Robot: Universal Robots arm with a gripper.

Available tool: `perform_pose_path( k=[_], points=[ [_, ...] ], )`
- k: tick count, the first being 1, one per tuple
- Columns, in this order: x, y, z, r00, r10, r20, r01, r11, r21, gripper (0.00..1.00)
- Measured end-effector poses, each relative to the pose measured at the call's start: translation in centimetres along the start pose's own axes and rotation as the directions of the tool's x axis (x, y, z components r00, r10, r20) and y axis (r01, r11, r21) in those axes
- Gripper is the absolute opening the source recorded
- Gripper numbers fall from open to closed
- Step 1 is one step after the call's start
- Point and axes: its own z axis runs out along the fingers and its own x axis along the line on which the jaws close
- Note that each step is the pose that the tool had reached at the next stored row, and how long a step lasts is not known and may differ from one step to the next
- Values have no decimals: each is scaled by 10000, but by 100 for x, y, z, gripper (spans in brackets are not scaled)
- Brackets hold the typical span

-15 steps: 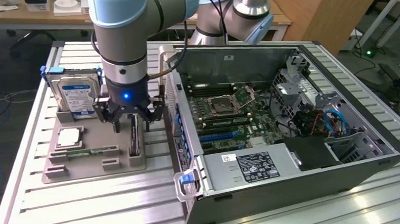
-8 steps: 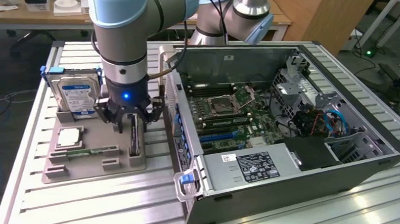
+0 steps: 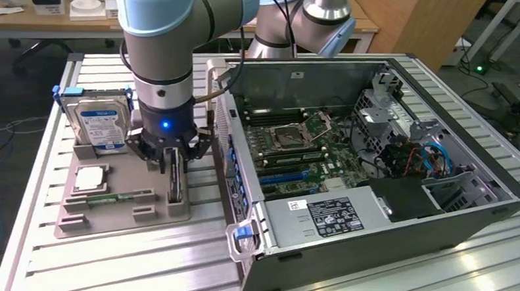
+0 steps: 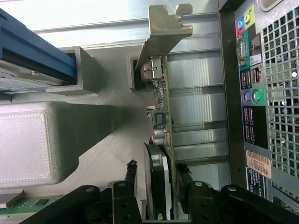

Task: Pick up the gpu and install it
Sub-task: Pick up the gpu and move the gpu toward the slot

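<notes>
The gpu (image 3: 174, 178) stands on edge in a slot of the grey holder tray (image 3: 107, 223), just beside the open computer case (image 3: 467, 214). In the wrist view the gpu (image 4: 163, 116) is a thin green board with a silver end bracket (image 4: 166, 28) at its far end. My gripper (image 3: 173, 163) is lowered over it, and its black fingers (image 4: 132, 171) straddle the card's near end. My gripper (image 4: 157, 175) is open: a narrow gap shows on one side, while the other finger sits almost against the board.
A hard drive (image 3: 101, 125) stands upright at the tray's back, with a CPU (image 3: 90, 177) and a RAM stick (image 3: 108, 198) lying in front of it. The case's rear port panel (image 4: 250, 93) is close beside the card. The motherboard (image 3: 295, 147) lies exposed inside the case.
</notes>
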Motion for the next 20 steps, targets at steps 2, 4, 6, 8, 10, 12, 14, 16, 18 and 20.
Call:
perform_pose_path(
  k=[2, 4, 6, 8, 10, 12, 14, 16, 18, 20],
  points=[
    [-1, 0, 0, 10000, -1, 0, 1, 10000, 0, 45],
    [-1, 0, 0, 10000, -1, 0, 1, 10000, 0, 45],
    [-1, 0, 0, 10000, -1, -1, 1, 10000, 0, 38],
    [0, 0, 0, 10000, 0, -1, 0, 10000, 1, 36],
    [-1, 0, 0, 10000, -1, -1, 1, 10000, 0, 29],
    [-1, 0, 0, 10000, -1, 0, 1, 10000, 1, 29],
    [0, 0, 0, 10000, 0, -1, 0, 10000, 1, 29],
    [-1, 0, 0, 10000, -1, 0, 1, 10000, 1, 29],
    [-1, 0, 0, 10000, -1, 0, 1, 10000, 0, 29],
    [-1, 0, 0, 10000, -1, 0, 1, 10000, 0, 29]
  ],
)
